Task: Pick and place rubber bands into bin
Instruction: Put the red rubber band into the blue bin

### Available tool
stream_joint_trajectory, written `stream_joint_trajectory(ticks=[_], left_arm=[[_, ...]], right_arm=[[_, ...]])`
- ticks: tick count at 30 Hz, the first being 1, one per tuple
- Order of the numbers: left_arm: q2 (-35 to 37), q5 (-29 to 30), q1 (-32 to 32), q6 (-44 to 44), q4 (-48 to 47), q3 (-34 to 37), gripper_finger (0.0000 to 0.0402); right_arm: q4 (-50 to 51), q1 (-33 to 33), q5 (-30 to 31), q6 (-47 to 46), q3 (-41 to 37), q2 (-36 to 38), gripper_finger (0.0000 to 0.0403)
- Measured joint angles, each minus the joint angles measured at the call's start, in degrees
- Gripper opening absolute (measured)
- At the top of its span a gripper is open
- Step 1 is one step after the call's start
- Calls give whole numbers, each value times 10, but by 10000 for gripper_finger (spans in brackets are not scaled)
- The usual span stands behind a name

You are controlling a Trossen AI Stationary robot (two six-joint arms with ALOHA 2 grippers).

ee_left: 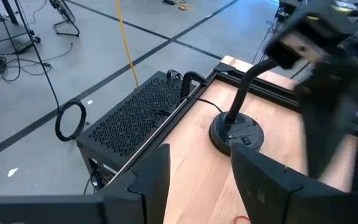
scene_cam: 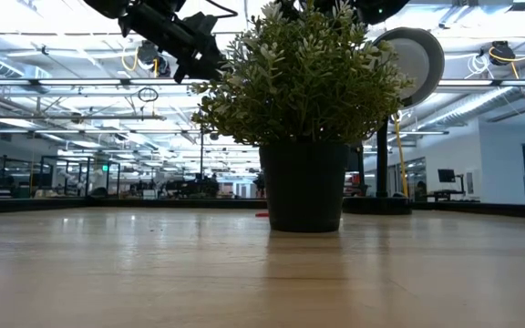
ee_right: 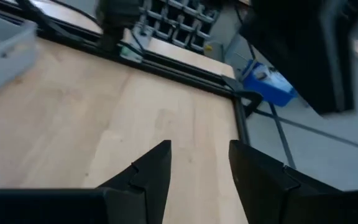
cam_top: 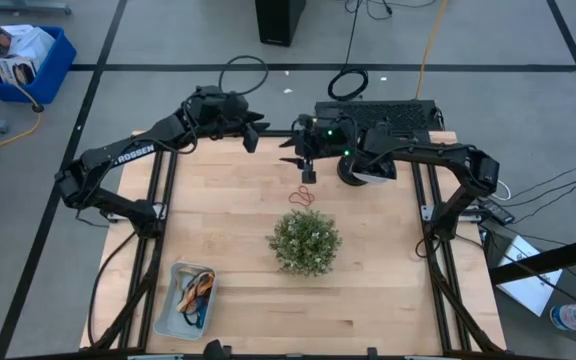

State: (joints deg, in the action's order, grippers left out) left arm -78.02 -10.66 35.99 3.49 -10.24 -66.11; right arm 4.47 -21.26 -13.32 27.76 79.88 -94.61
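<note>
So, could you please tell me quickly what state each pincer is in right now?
Left pincer: open, holding nothing, raised over the table's far edge.
Right pincer: open, holding nothing, above bare tabletop.

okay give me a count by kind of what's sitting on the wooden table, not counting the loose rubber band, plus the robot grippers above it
Potted plant: 1
Pale blue bin, with rubber bands in it: 1
Round black stand base: 1
Grippers: 2, the left gripper and the right gripper, both open and empty
Total: 5
One red rubber band also lies loose beside the plant; too small to count.
</note>
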Motion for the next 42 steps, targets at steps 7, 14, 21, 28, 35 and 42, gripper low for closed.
stream_joint_trajectory(ticks=[7, 14, 21, 28, 35, 42], left_arm=[[0, 0, 0, -2, -3, 0, 175], [0, 0, 0, -3, -20, 0, 175], [0, 1, 0, -21, -70, 0, 175], [0, 1, -1, -23, -106, 0, 175], [0, 1, -1, -34, -111, 0, 175], [0, 1, -1, -47, -110, 0, 175]], right_arm=[[-15, 30, 45, -1, 0, 0, 155], [-69, 57, 47, -30, 2, -32, 155], [-103, 111, 221, 5, 1, -67, 155], [-188, 128, 262, -75, 1, -98, 155], [-251, 134, 303, -73, -17, -104, 155], [-410, 155, 399, -73, -110, -104, 155]])
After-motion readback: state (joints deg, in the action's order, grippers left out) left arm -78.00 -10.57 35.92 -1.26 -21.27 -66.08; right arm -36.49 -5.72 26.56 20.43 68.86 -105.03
